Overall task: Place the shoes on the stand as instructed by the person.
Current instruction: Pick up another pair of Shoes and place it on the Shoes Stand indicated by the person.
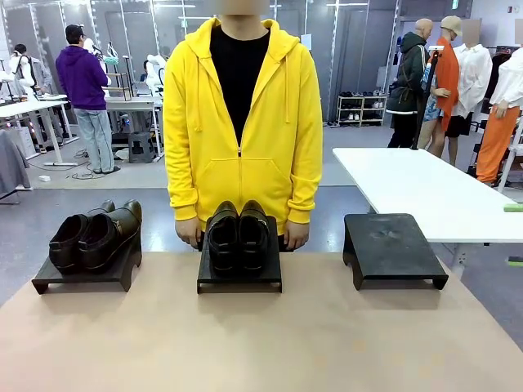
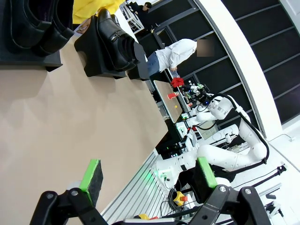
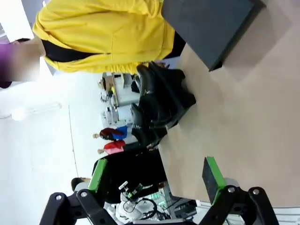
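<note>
One pair of black shoes sits on the left stand, toes turned to the right. A second pair sits on the middle stand, toes away from me. The right stand is bare. The person in the yellow hoodie stands behind the middle stand, a hand at each side of it. My left gripper hangs open above the table, with shoes on stands far ahead. My right gripper is open too, facing the bare stand and the shoes.
The tan tabletop spreads wide in front of the three stands. A white table stands behind at the right. Other people work at benches far off.
</note>
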`<state>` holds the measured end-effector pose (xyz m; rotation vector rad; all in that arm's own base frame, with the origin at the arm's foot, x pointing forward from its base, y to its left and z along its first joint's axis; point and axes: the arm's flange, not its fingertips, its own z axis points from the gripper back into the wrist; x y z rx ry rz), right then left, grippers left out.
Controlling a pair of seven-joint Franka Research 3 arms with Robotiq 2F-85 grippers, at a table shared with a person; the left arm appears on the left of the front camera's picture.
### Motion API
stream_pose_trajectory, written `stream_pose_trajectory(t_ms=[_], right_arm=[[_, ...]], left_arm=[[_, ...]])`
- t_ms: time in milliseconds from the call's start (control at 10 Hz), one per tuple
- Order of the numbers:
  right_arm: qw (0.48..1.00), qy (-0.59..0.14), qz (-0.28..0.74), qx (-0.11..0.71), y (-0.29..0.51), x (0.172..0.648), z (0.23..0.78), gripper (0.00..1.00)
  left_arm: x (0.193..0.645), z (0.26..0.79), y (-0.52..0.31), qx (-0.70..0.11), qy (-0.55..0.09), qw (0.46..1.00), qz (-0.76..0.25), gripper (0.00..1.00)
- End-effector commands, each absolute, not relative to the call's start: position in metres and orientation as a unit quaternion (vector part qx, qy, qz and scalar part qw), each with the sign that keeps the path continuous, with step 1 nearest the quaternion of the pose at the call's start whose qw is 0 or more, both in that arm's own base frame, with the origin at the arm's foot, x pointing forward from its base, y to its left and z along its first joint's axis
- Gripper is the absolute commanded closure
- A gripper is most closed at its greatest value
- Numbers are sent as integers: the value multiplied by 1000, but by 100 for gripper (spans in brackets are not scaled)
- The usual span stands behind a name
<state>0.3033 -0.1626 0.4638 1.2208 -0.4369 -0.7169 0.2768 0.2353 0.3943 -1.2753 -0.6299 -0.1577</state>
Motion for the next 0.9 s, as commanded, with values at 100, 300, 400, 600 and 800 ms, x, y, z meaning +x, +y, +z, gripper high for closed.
stream_pose_trajectory(t_ms=[100,300,400,600,800], right_arm=[[738,-199,-327,556,-163,303,464,0],[738,-199,-327,556,-163,303,464,0],[738,-199,-327,556,-163,303,464,0],[738,-199,-327,556,-163,303,464,0],[738,-199,-327,556,-163,303,464,0]], left_arm=[[273,396,235,-586,-291,752,-82,0],[273,396,235,-586,-291,752,-82,0],[273,396,235,-586,-291,752,-82,0],[273,396,235,-586,-291,752,-82,0],[273,396,235,-586,-291,752,-82,0]])
